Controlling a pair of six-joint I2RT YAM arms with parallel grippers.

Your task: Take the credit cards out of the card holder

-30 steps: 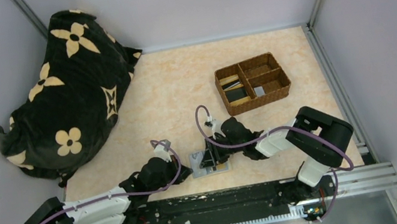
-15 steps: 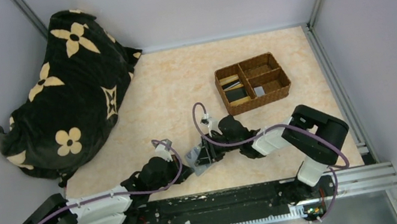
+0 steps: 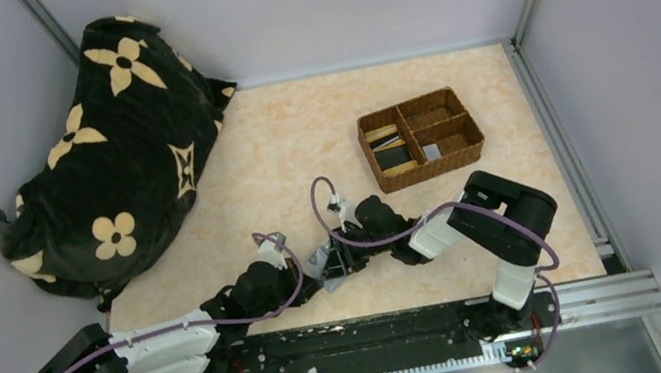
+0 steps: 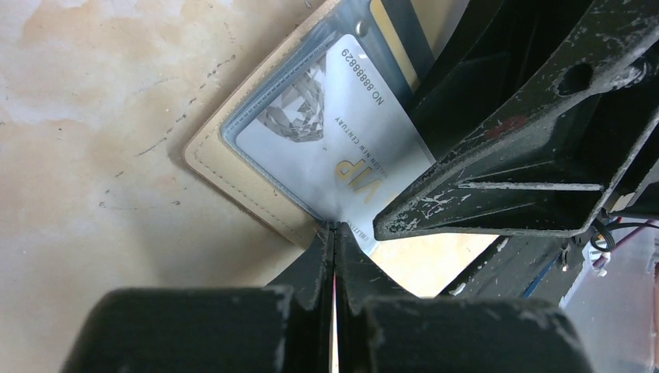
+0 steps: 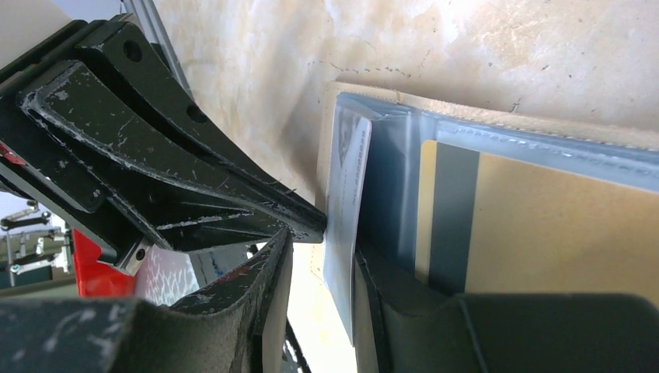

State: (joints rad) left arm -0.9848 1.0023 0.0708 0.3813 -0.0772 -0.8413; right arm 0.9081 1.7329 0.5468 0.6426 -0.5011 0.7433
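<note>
On either side of the card holder (image 4: 233,167), which is folded open on the marbled table (image 3: 297,131), we see one gripper. The left gripper (image 4: 334,229), on the holder's left, has its fingers pressed together to a hairline slit on the holder's cream border, beside the white card. The right gripper (image 5: 322,249), on the holder's right, is part open around a blue-grey inner leaf standing on edge, one finger on each side. We count two cards in the holder: the white one, printed VIP, in a clear sleeve, and a gold card (image 5: 544,225) with a dark stripe, lying flat under clear plastic. Beyond the holder and to its right sits one brown woven tray (image 3: 435,169), divided into compartments that hold a few flat dark and pale pieces too small to identify. Far to the holder's left lies one black cushion (image 3: 110,132) with cream flowers.
</note>
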